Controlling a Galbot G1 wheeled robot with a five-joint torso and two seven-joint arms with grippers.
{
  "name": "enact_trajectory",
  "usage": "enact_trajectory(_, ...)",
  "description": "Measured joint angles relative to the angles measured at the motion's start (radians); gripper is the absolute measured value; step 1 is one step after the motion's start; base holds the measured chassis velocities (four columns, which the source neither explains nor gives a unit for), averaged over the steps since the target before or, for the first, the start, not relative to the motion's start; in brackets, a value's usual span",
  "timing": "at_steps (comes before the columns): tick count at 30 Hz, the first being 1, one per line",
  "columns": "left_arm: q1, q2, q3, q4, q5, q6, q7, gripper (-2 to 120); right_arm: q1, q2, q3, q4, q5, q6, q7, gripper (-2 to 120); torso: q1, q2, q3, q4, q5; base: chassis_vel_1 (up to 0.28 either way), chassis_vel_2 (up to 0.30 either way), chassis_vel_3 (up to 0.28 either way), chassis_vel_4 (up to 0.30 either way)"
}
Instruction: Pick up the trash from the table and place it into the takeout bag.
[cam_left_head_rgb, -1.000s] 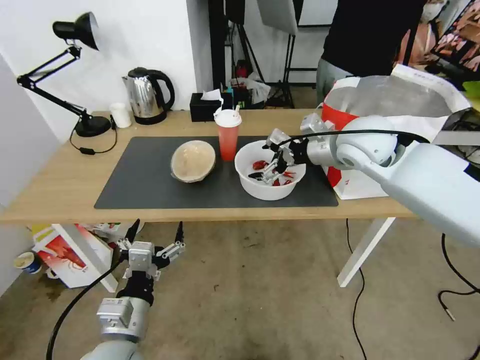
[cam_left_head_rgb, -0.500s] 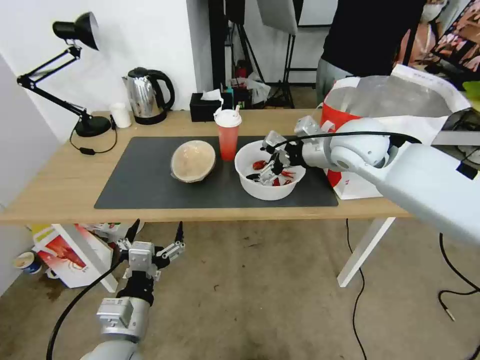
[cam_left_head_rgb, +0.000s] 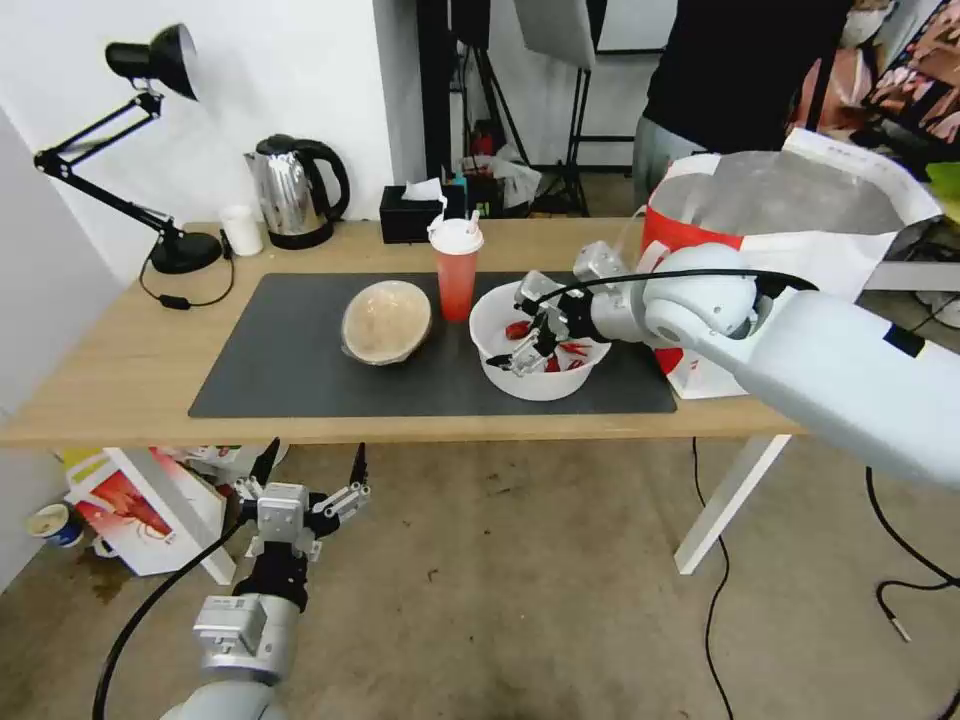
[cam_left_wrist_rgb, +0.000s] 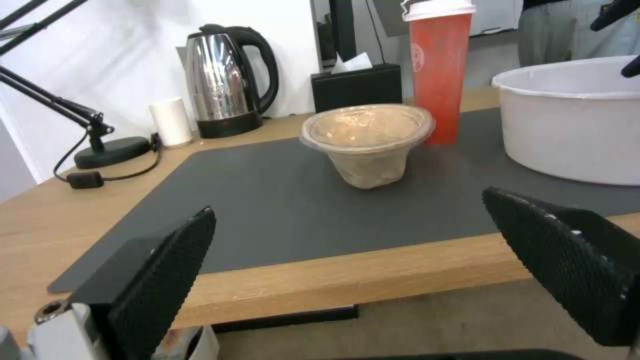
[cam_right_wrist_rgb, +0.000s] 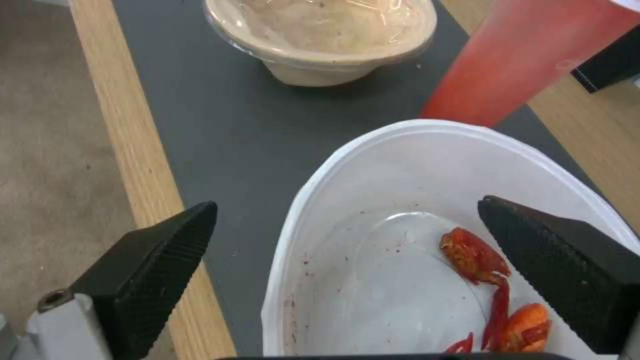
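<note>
White plastic crayfish bowl is sitting on the dark grey mat of the table in the head view, and the right gripper is hanging over it, jaws spread wide, gripping nothing. The red cup and the beige-brown bowl are standing just beside it on the mat. The takeout bag is gaping open at the table's right end, and I can't spot any trash in it. So I'd say nothing is bagged yet, all three pieces to go. The left gripper is idling down below the table edge.

Left wrist view: its jaws are splayed apart and empty, looking across at the beige-brown bowl, red cup and the white bowl's wall.

Right wrist view: the open fingers are straddling the white bowl's rim, one outside over the mat, one over the inside with the red shells. Looks like it's lining up a rim grab, not closed yet.
</note>
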Motion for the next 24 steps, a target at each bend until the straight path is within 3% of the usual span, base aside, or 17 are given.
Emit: enact_trajectory(24,0.000,0.000,0.000,0.000,0.000,0.000,0.000,100,-0.014,0.047,-0.036,-0.050,-0.028,0.001,0.001,100,0.000,0.000,0.000,0.0000,0.0000,0.000,0.000,0.000,0.000)
